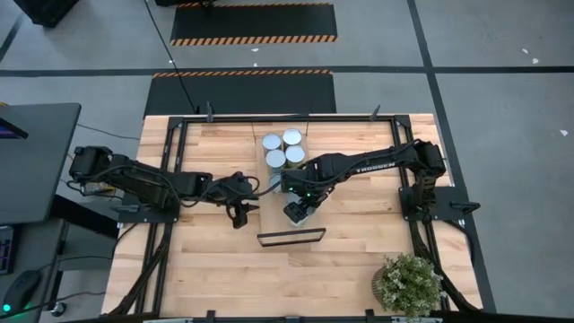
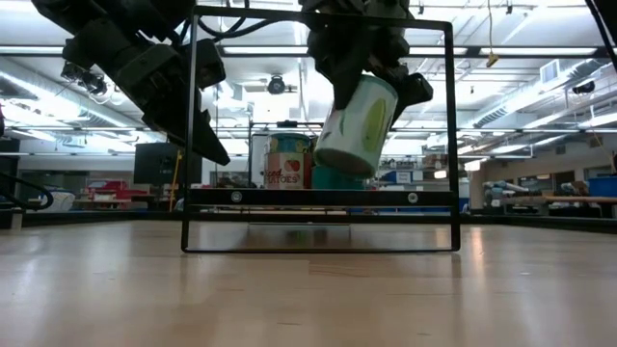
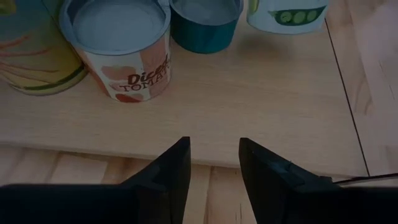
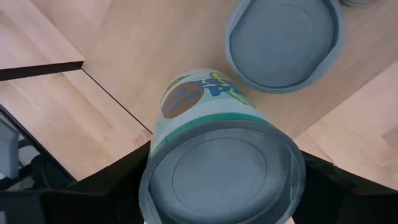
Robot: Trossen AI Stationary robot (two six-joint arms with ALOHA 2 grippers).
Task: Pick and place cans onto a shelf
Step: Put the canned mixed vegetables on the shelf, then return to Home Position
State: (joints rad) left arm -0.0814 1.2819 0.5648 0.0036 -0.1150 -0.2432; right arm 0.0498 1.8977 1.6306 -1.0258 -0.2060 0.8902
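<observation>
High view: the right gripper [image 1: 297,212] is clamped on a can [image 2: 357,125], held tilted in the air over the near end of the shelf [image 1: 285,199], just short of the black frame [image 1: 290,237]. Five more cans [image 1: 283,150] stand clustered at the shelf's far end, leaving bare board between. The left gripper [image 1: 239,213] hangs beside the shelf's long edge, fingers [image 3: 169,168] parted and holding nothing.

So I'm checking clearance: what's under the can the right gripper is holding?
Bare shelf board shows below the held can in the right gripper; the spot directly beneath is clear.
</observation>
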